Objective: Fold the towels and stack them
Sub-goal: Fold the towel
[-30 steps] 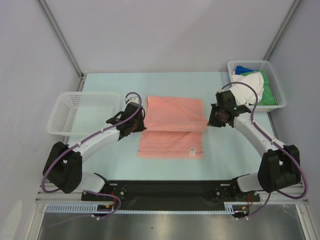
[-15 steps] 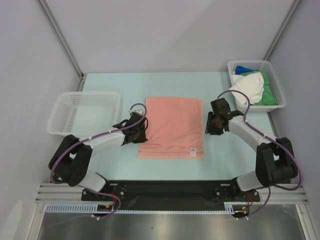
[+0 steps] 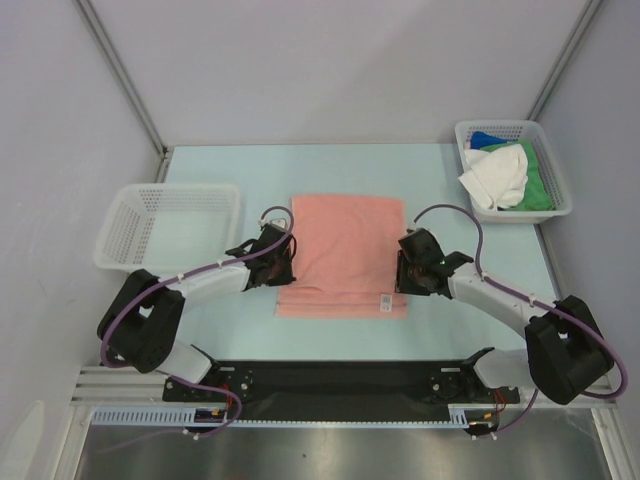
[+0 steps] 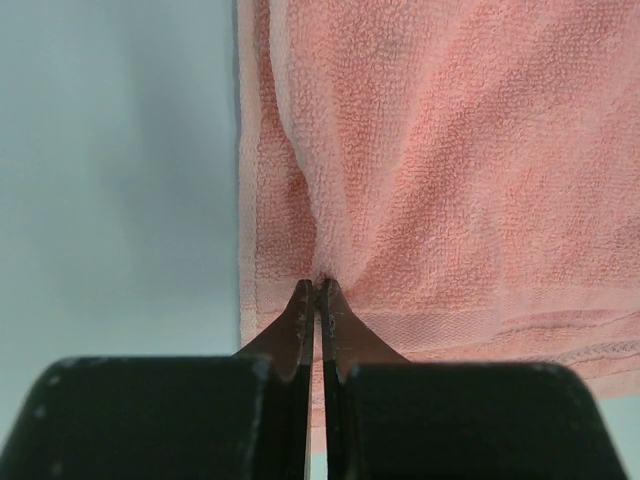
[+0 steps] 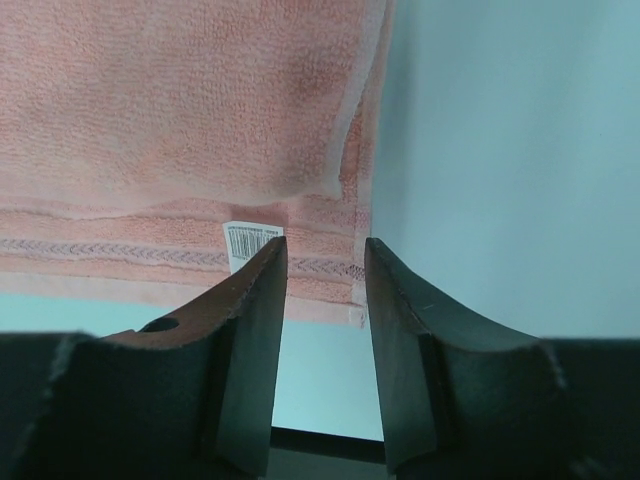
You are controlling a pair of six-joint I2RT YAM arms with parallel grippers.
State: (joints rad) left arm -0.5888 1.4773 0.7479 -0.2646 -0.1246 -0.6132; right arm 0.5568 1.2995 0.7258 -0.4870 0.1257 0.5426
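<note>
A pink towel lies folded in the middle of the table, its white barcode label at the near right corner. My left gripper is shut on the towel's left edge, pinching a pucker of cloth in the left wrist view. My right gripper is open and empty over the towel's right near corner. In the right wrist view the label and the towel's edge show beyond the fingers.
A white basket at the back right holds a white towel, a green one and a blue one. An empty white basket stands at the left. Grey walls close in the table.
The top layer of the pink towel was drawn toward the near edge and laid down. My right gripper let go and moved nearer and leftward. My left gripper has held still for the last half second.
</note>
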